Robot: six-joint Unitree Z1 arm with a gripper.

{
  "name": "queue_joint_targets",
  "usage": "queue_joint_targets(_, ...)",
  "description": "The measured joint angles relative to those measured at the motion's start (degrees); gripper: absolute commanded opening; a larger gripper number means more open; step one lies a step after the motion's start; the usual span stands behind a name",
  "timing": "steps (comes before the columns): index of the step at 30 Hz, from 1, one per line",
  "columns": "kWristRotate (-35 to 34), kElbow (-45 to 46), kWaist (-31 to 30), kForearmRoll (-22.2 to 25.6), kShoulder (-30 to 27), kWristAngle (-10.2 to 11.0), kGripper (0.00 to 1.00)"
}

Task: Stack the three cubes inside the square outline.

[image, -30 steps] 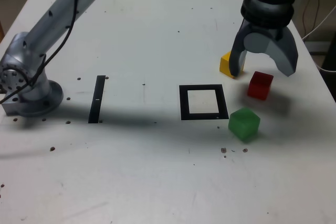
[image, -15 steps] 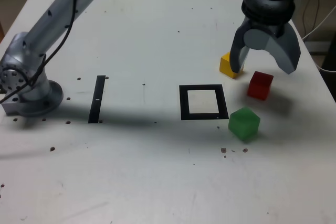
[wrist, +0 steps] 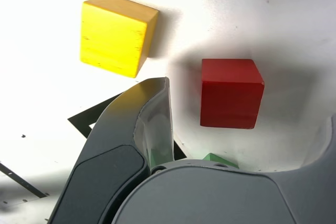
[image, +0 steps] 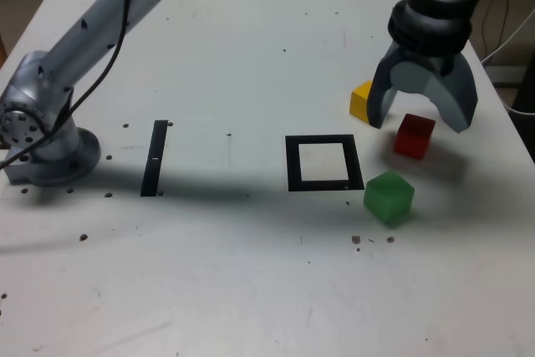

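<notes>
I work over a white worktop [image: 251, 48], speckled with small dark marks and crossed by soft shadows. Beyond its far right corner, white cables [image: 512, 35] hang against a dim floor.

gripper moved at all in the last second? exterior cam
Yes, slightly. The open gripper has drifted down in the exterior view: its near finger now uncovers more of the yellow cube, which hasn't shifted, and it hangs above the red cube.

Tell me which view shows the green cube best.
The exterior view: the green cube sits whole and unobstructed on the table, just off the square outline on the exterior view's right. The wrist view shows only a green sliver behind the gripper.
</notes>
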Motion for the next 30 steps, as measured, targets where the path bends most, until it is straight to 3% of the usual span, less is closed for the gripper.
queue_joint_targets(15,-0.34,-0.82,-0.25,-0.62,2.76,-0.29,0.97)
queue_joint_targets(26,-0.34,-1.64,-0.26,-0.86,4.56,-0.39,0.86)
queue_joint_targets(30,-0.38,-1.67,-0.26,-1.23,4.92,-0.33,0.77)
